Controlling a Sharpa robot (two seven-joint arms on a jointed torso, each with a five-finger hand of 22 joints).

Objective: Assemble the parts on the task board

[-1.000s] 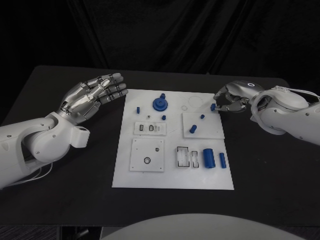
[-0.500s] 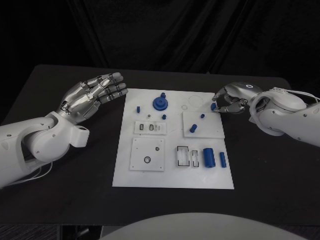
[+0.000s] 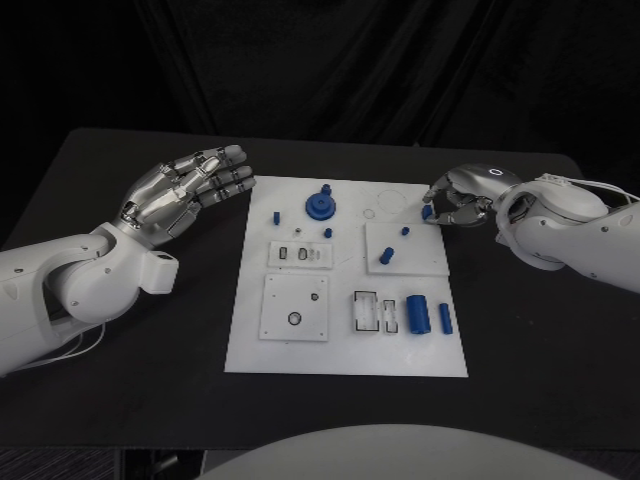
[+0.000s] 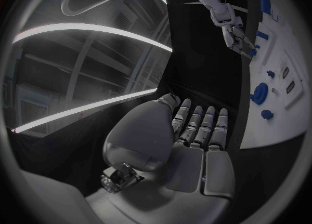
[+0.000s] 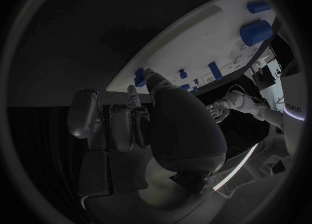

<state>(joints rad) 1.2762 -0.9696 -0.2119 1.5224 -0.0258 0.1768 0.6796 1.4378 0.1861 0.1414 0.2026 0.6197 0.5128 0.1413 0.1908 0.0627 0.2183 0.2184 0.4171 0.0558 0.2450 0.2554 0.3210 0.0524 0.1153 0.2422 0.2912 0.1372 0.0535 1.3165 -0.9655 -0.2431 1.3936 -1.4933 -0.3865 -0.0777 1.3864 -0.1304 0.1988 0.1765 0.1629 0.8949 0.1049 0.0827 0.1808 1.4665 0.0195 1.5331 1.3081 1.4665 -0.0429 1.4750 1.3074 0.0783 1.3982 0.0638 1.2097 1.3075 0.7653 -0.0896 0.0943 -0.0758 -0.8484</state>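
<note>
The white task board (image 3: pixel 346 350) lies mid-table with blue parts on it: a round knobbed piece (image 3: pixel 320 207), small pegs (image 3: pixel 385 256) and two cylinders (image 3: pixel 417 316). My right hand (image 3: pixel 460 205) sits at the board's upper right edge, fingers curled in. Its thumb and a fingertip pinch a small blue part (image 3: pixel 427 212) there, which the right wrist view shows as the small blue part (image 5: pixel 138 74) at the edge of the board (image 5: pixel 195 42). My left hand (image 3: pixel 190 190) hovers left of the board's upper corner, fingers stretched out and holding nothing. In the left wrist view, this left hand (image 4: pixel 195 135) is clear of the board (image 4: pixel 286 115).
White sub-plates (image 3: pixel 294 309) and open slots (image 3: pixel 366 312) occupy the board's lower half. Black tabletop (image 3: pixel 551 330) surrounds the board on all sides.
My right hand has stayed at the small blue part at the board's edge. The left hand has not moved.
</note>
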